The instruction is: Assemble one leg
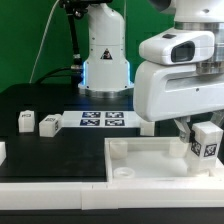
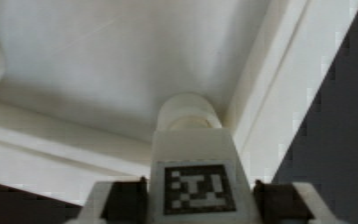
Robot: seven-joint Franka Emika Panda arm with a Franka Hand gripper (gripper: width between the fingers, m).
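Note:
My gripper (image 1: pixel 203 140) is shut on a leg (image 1: pixel 206 143), a small white block with a marker tag, at the exterior view's right. It holds the leg just above the right end of the large white tray-like panel (image 1: pixel 150 158). In the wrist view the leg (image 2: pixel 197 150) sits between my two fingers (image 2: pixel 126 200), tag facing the camera, its rounded end close to the panel's inner corner (image 2: pixel 247 95). Two more legs (image 1: pixel 26 122) (image 1: pixel 49 124) stand on the black table at the exterior view's left.
The marker board (image 1: pixel 101 121) lies behind the panel near the robot's base (image 1: pixel 104 60). Another white part (image 1: pixel 2 152) shows at the left edge. The arm's white body (image 1: pixel 175 80) hangs over the right half of the table.

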